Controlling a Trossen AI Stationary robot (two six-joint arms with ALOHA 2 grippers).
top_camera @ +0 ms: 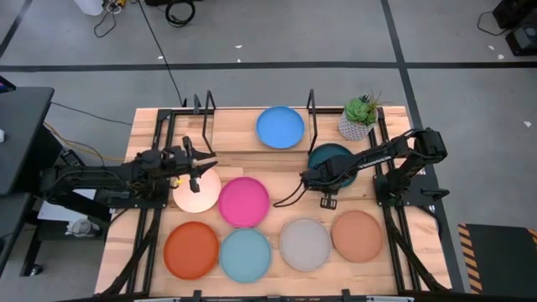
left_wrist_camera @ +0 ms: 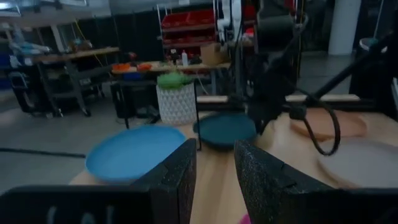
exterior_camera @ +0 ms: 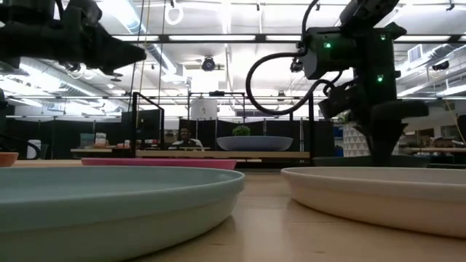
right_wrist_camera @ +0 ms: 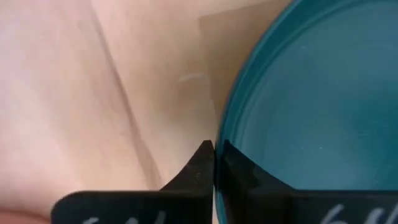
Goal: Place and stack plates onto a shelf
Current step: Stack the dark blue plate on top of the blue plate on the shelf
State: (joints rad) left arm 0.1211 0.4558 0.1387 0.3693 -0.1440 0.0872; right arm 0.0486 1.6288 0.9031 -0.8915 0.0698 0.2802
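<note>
Right end effector pinches the teal plate at its thin rim; stiff, light, likely slick, so grip there. Left end effector hovers narrowly open.

The right arm hides most of the dark teal plate at three o'clock of the surface, the left claw covers the cream plate's twelve o'clock rim.
</note>
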